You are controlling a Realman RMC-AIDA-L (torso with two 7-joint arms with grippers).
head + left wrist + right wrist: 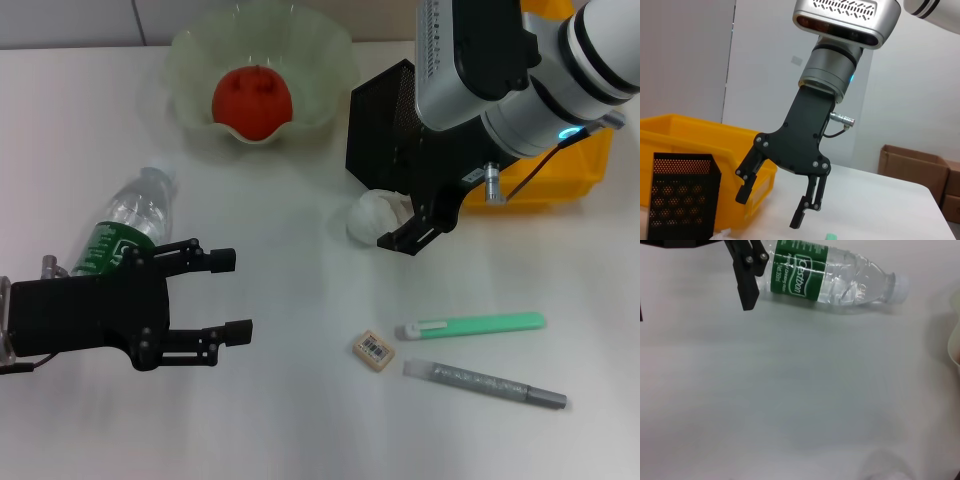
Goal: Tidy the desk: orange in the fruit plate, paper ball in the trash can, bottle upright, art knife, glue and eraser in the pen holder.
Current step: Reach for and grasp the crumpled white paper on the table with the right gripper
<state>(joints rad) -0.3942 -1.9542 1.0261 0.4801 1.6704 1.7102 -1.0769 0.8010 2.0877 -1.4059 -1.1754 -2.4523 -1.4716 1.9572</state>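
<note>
1. Already the orange (251, 100), red-orange with a dimpled top, sits inside the fruit plate (325, 70), a pale-green translucent bowl with a wavy rim at the top centre of the head view.
2. Down at the left edge, the bottle (128, 225) lies on its side on the white desk (300, 420); it is clear plastic with a green label, its white cap pointing toward the top of the frame.
3. The left gripper (232, 296) hovers at lower left, just beside the bottle's label end, its two black fingers spread wide with nothing between them.
4. The right gripper (420, 225) hangs at centre right, directly over the paper ball (375, 215), a small crumpled white wad lying just in front of the pen holder (380, 130). In the left wrist view its fingers (805, 212) stand apart and empty.
5. The pen holder, black mesh, stands next to the yellow trash can (560, 170) at the upper right, much of the can hidden behind the arm.
6. At lower centre lies the eraser (374, 351), a small beige block with a barcode label.
7. Right of it lie a green art knife (475, 324) and, below that, a grey glue stick (485, 384), both flat on the desk.
</note>
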